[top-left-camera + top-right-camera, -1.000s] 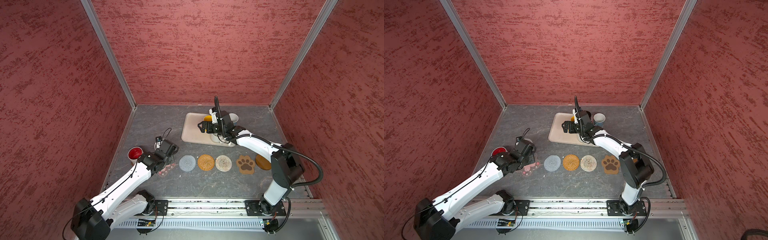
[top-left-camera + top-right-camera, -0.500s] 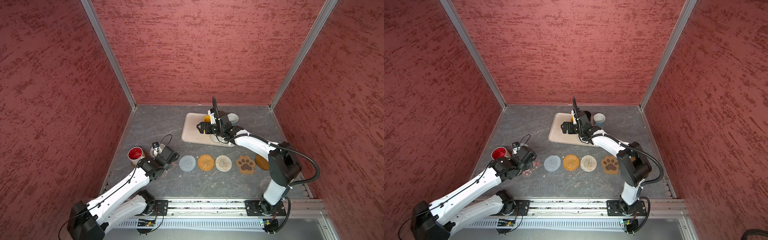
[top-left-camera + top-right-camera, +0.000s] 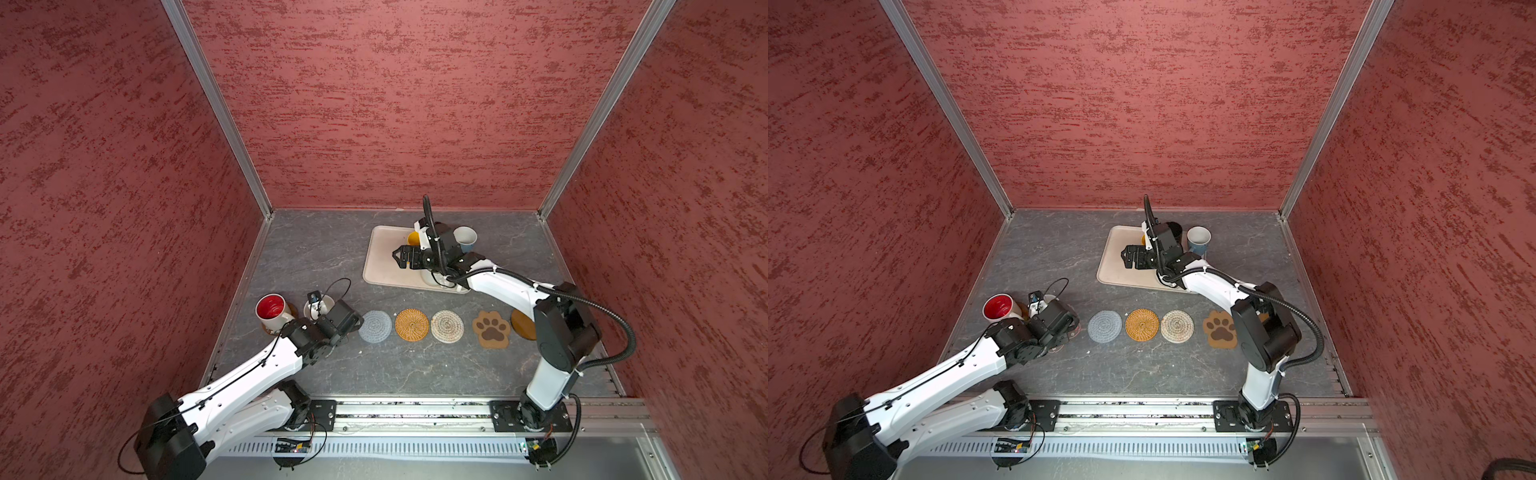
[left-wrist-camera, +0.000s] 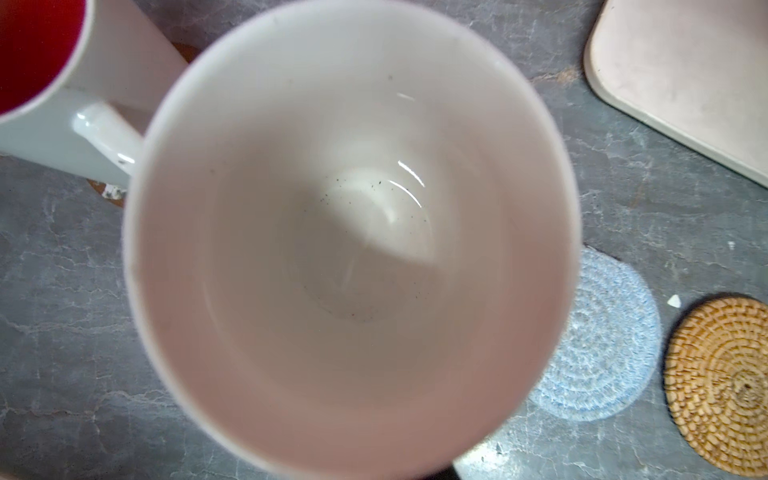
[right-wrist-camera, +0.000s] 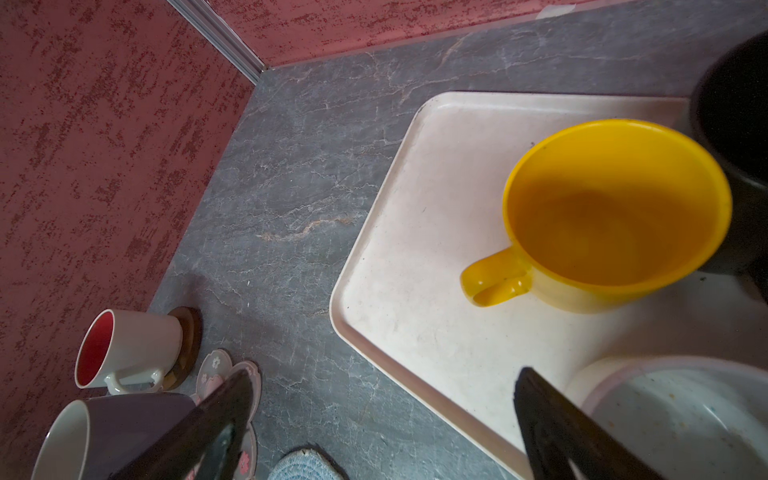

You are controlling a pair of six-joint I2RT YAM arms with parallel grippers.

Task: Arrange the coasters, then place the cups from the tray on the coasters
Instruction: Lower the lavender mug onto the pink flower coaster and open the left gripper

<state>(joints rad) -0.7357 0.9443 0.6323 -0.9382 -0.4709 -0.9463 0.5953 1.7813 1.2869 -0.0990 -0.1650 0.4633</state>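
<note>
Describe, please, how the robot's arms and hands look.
The left arm and right arm have white shells, black joints and black bases on a silver rail. Thin black cables follow both; a thick ribbed black hose loops along the right arm. The right hand is black, with flat fingers.

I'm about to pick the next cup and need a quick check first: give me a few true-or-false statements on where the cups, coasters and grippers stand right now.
1. The red-lined cup stands on a wooden disc coaster. True.
2. The yellow cup sits on the orange woven coaster. False: it is on the tray, and that coaster is bare.
3. The right gripper is shut on the yellow cup. False: its jaws are open and empty, over the tray beside that cup.
4. The grey-blue coaster and the beige coaster bear no cup. True.
5. The left gripper holds a grey-purple cup next to the red-lined cup. True.
</note>
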